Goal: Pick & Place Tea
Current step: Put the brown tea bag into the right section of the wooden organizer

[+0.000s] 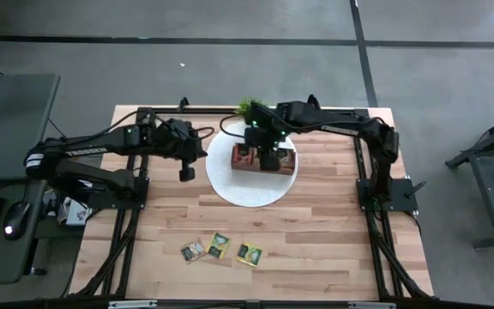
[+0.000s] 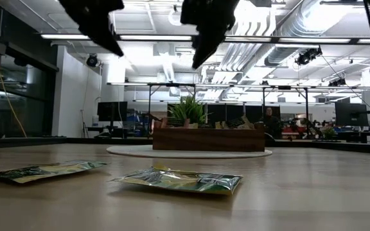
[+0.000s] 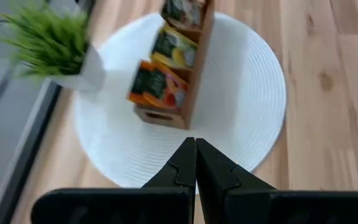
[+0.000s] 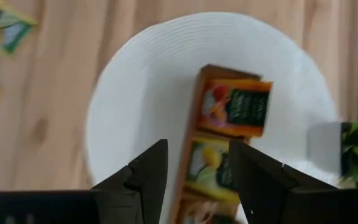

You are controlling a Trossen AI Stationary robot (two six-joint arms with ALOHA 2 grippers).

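Right gripper (image 4: pixel 193 177) hangs over the tray (image 1: pixel 264 161) on the mat (image 1: pixel 230 184), fingers spread, empty. Left gripper (image 3: pixel 196 163), at the mat's 9 o'clock, fingers pressed together, empty. Three sachets (image 1: pixel 219 245) lie at the mat's 6 o'clock; others fill the tray.

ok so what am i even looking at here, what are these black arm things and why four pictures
These are two robot arms at a wooden table, each ending in a two-finger gripper. One picture looks straight down, one looks level across the tabletop, and two come from cameras on the arms' wrists. The left gripper is shut and holds nothing, hovering beside a white round mat. The right gripper is open and empty, above a wooden tray on that mat, which already holds tea bags. A small green plant stands behind the tray. Three loose tea bags lie near the table's front edge.
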